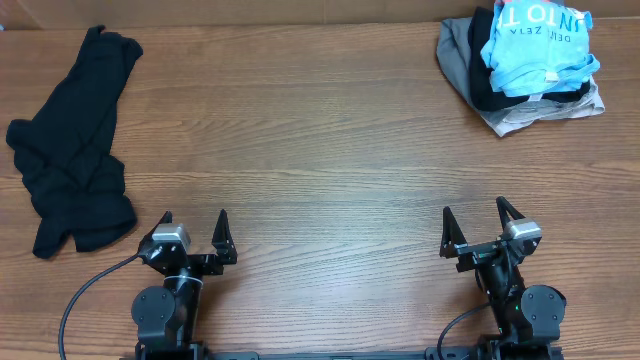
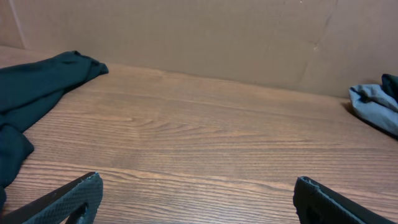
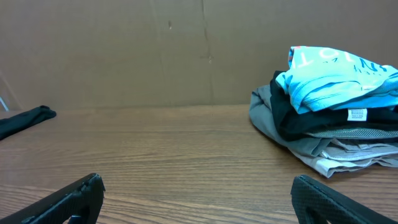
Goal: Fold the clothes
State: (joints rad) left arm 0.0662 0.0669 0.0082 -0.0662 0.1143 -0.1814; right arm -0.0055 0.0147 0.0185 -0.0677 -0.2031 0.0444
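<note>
Nothing is being held right now, so I'm guessing the step in hand is picking which garment to start on. The crumpled black garment (image 1: 72, 150) is lying loose at the far-left edge of the table (image 1: 320, 130), all bunched and twisted. If that's the target, I'd be going for an outer edge or corner rather than the thick middle. Then I'd be dragging it toward the table's centre, where there's bare wood to spread it flat and both arms can probably reach.

Over at the table's far-right corner, the light blue T-shirt (image 1: 535, 40) is sitting on top of a pile. A black piece (image 1: 487, 95) and a grey garment (image 1: 455, 55) are under it, plus a pale garment (image 1: 550, 112) at the very bottom. If the tee is going first, I'd be pinching only the top layer, otherwise the whole stack is probably coming along.

Pose-wise, the left gripper (image 1: 193, 216) is sitting at the table's near edge, left of middle, jaws gaping wide, pointing out across the table and carrying nothing. The right gripper (image 1: 474, 208) is mirroring it at the near edge, right of middle, also spread wide and empty. Both arms are looking tucked low over their bases, the left one close beside the black garment and the right one well apart from the clothes.
</note>
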